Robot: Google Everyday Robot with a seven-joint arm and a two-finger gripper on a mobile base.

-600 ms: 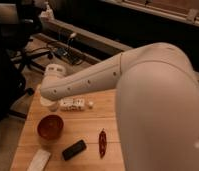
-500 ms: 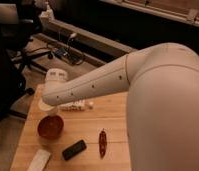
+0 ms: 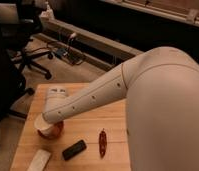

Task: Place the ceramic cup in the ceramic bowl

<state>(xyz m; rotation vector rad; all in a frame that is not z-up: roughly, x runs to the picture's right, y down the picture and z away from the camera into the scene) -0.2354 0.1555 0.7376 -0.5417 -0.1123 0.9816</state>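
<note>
One arm reaches down to the lower left of the frame, and its gripper [image 3: 46, 123] sits at the arm's end, directly over the ceramic bowl [image 3: 54, 133]. Whether it is apart or clamped cannot be told, because the wrist covers it. A pale rounded edge there, seemingly the ceramic cup [image 3: 41, 125], lies at or just inside the bowl's rim. Judgement: transport looks nearly complete; release and withdrawal remain. Right of the bowl on the wooden table [image 3: 88, 125] lie a black object [image 3: 74, 149] and a red chili pepper [image 3: 102, 142], both apart from it.

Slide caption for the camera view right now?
Arm stretched over wooden table, tool low above ceramic bowl, ceramic cup at its mouth; chili pepper nearby.
</note>
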